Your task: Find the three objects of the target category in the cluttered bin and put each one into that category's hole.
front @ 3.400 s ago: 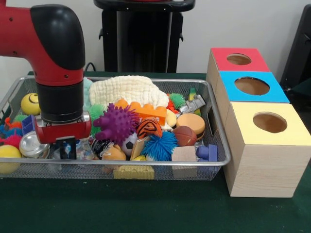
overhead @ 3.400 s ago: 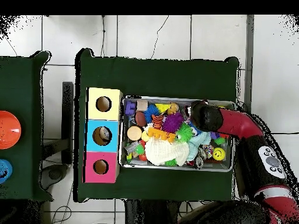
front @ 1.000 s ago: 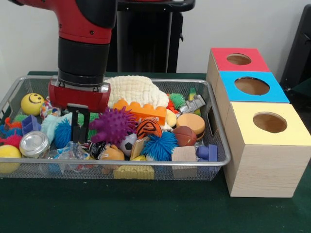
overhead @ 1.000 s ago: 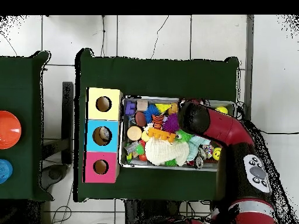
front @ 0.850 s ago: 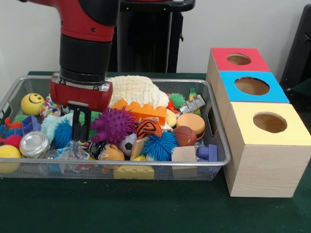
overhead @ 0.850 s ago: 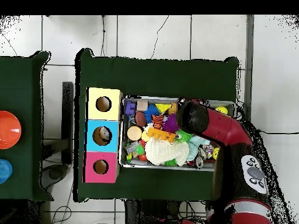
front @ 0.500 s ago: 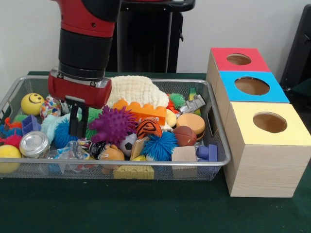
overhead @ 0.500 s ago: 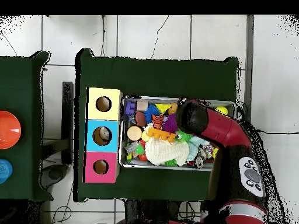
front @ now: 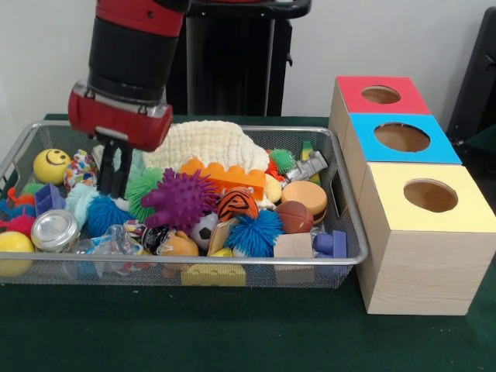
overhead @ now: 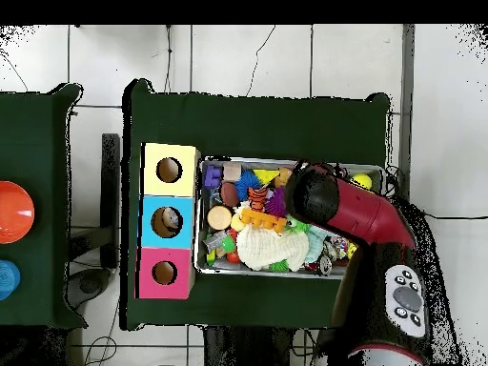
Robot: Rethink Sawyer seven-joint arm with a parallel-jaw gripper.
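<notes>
Green cloth covers the counter point(front: 232, 333), which carries a mesh bin point(front: 341, 232) of mixed toys and, just beside the bin's right end, three boxes with holed tops: red point(front: 381, 94), blue point(front: 403, 138), yellow point(front: 430, 196). Placement suits short carries from bin to hole. The arm hangs over the bin's left half, its hand point(front: 112, 186) pointing down at a slant above a blue spiky ball point(front: 101, 213), beside a purple spiky ball point(front: 182, 198). Fingers look drawn close with nothing visible between them; judged clenched and empty. Target category unstated; one object already lies in the blue box. A white cloth point(front: 209, 143) lies piled at the bin's far side.
</notes>
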